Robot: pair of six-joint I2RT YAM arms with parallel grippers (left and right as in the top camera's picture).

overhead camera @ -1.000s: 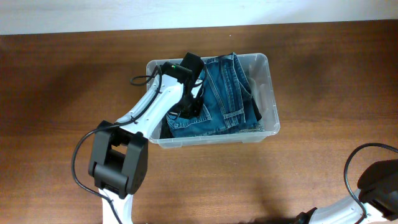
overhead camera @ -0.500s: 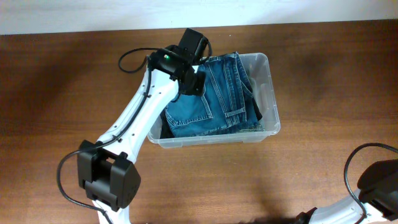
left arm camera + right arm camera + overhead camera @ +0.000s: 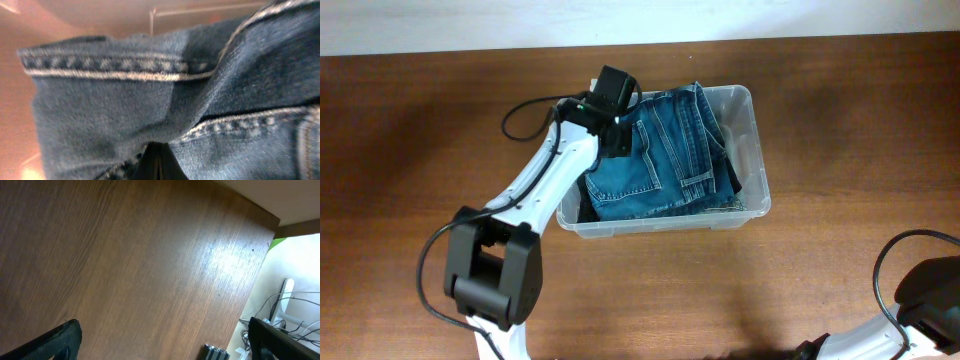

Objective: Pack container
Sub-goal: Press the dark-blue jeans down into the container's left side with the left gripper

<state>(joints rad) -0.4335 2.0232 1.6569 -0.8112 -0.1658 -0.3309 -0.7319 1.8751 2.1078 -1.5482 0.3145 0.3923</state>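
Blue jeans (image 3: pixel 665 160) fill container (image 3: pixel 752 140); closed left claw (image 3: pixel 622 140) apparently touching.

Dark brown wood-grain surface (image 3: pixel 840 150) fills the view, with 1 pale strip of wall (image 3: pixel 470 25) along its far edge. Soft glare brightens the wood. Tangled cables (image 3: pixel 295 310) lie beyond 1 corner.

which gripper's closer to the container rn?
Left. The left gripper is at the container's left end, against the jeans. The right gripper hangs open over bare table, well away from it.
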